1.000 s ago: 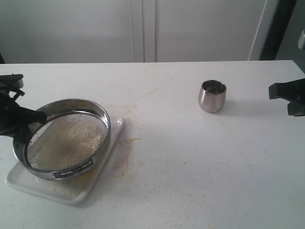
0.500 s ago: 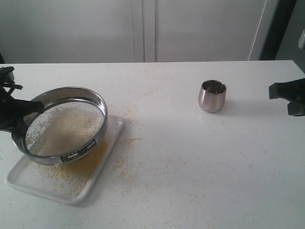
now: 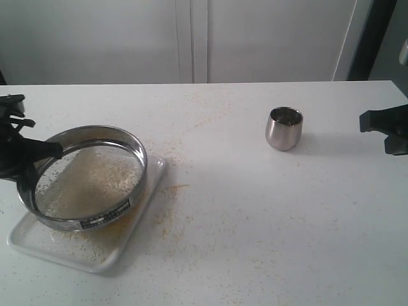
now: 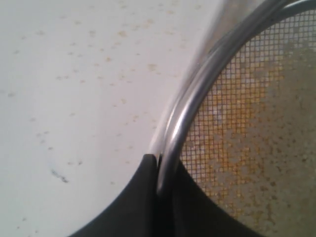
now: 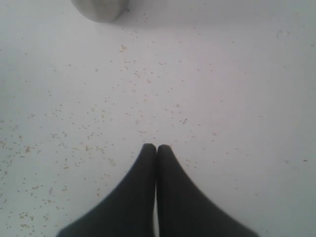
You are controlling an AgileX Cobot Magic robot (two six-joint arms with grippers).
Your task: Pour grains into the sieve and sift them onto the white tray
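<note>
One steel cup (image 3: 284, 128) stands well apart from the sieve (image 3: 83, 222).

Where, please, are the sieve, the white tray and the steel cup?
The sieve (image 3: 62, 222), exterior view, front steel wall.
The white tray (image 3: 54, 255), exterior view, near rim.
The steel cup (image 3: 284, 131), exterior view, outer side.

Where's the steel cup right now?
Exterior view: the steel cup stands upright right of centre on the table, far from the sieve, nearer the right gripper.

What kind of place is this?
Probably a robot lab workbench: a plain white table, black robot fingers gripping a steel sieve over a white tray, and bare white panels behind.
</note>
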